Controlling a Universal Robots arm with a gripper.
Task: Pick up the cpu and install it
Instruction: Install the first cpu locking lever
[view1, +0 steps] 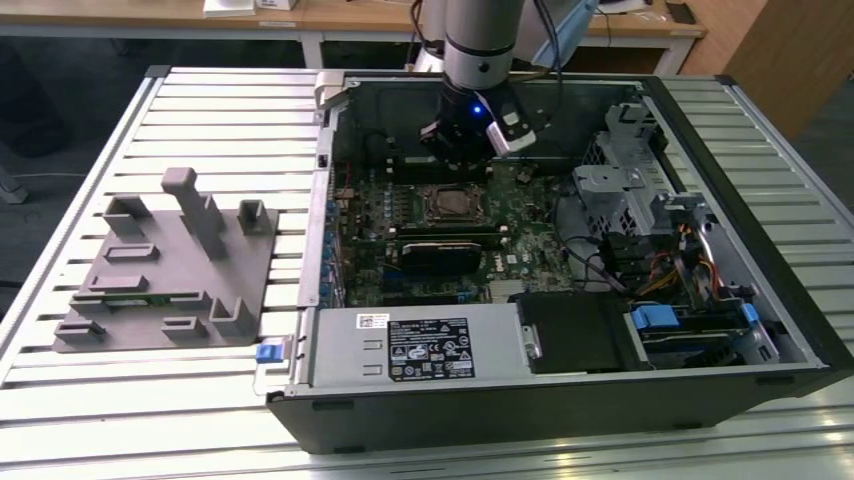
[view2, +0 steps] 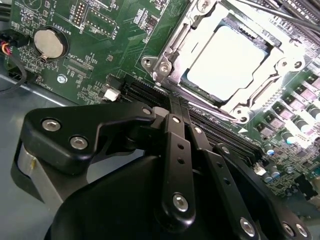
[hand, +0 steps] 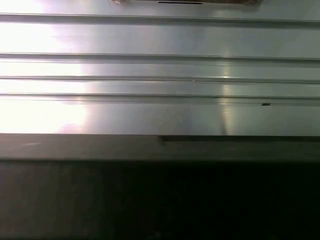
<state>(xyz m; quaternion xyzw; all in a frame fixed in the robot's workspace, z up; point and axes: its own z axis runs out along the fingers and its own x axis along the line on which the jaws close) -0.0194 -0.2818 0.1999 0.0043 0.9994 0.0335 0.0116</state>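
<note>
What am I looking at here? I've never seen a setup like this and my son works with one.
A robot arm reaches into an opened computer case lying on a slatted metal table. The exterior view looks at the whole scene from off the arm; both wrist views come from cameras riding on the arm. In the second wrist view, the gripper hangs over the green motherboard, and the cpu, a pale square chip, already sits in its socket frame. The gripper holds nothing there. A grey plastic fixture lies on the table beside the case.

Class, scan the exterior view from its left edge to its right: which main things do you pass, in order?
Grey plastic fixture → dark square CPU socket frame → silver metal drive cage → blue plastic latch.
</note>
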